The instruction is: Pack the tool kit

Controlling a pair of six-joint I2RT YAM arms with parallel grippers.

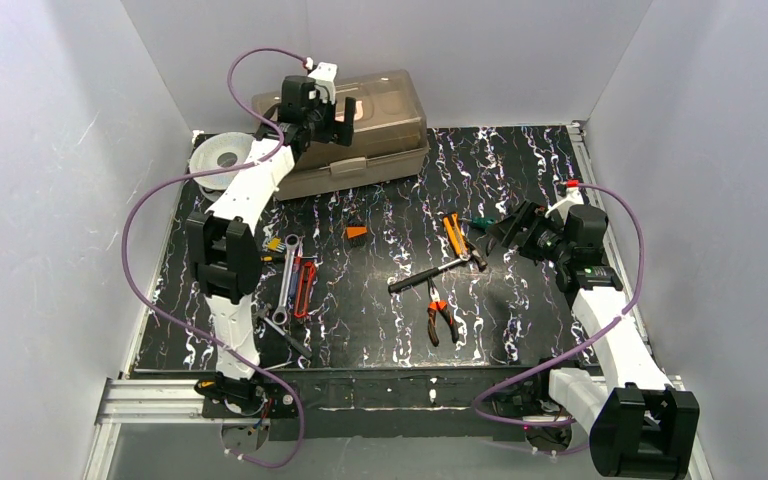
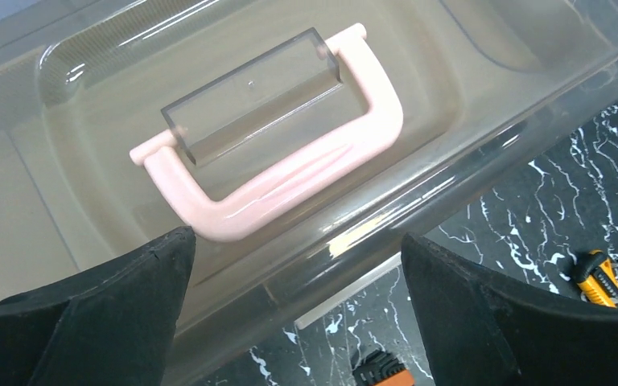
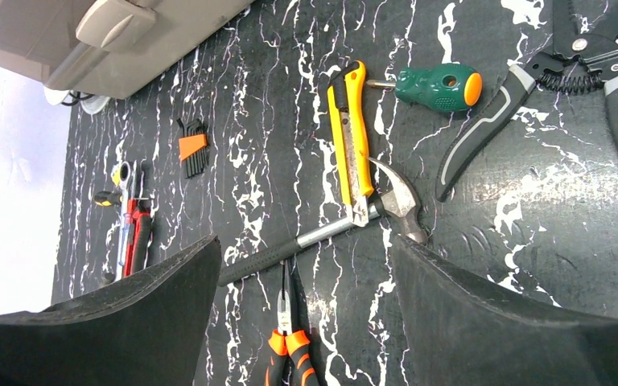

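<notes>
While left gripper (image 2: 294, 241) and right gripper (image 3: 304, 245) agape, curved pink handle (image 2: 290, 181) on translucent lid (image 2: 523, 56)

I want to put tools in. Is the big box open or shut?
Shut: the see-through lid sits flat on the box, handle folded down on it.

Left of the hammer (image 1: 438, 272), bare mat (image 1: 360, 305) lies open as far as the wrenches (image 1: 290, 275). Behind it the way to the toolbox (image 1: 360, 150) is free, save a small hex-key set (image 1: 356, 232). At its head the yellow knife (image 1: 454, 236) lies against it, with the green screwdriver (image 1: 480, 223) close by. The orange pliers (image 1: 440, 318) lie just in front.
</notes>
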